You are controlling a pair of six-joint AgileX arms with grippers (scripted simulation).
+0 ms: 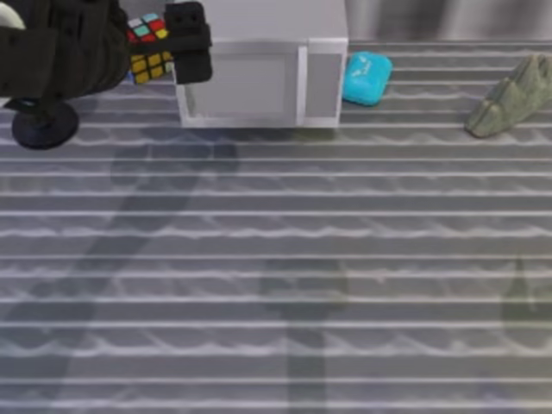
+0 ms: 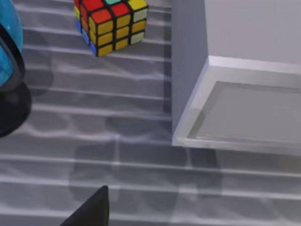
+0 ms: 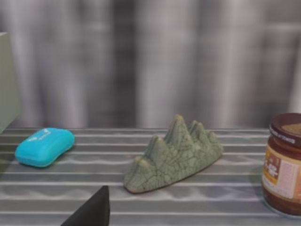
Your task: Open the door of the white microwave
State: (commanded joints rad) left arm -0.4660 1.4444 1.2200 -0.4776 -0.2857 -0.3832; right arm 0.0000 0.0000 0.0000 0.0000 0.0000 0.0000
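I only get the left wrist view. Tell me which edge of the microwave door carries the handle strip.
Observer: In the top view, the pale handle strip runs along the right edge of the door, next to the control panel.
Operator: Now place my left gripper relative to that.
Observer: The left gripper is at the left end of the white microwave, the edge opposite the handle, with its fingers apart.
Operator: List what lies to the right of the microwave.
Observer: A turquoise soap bar lies just beside the control panel side, and a green crackled stone ornament lies farther right. The right wrist view adds a brown-lidded jar. The right arm is outside the top view.
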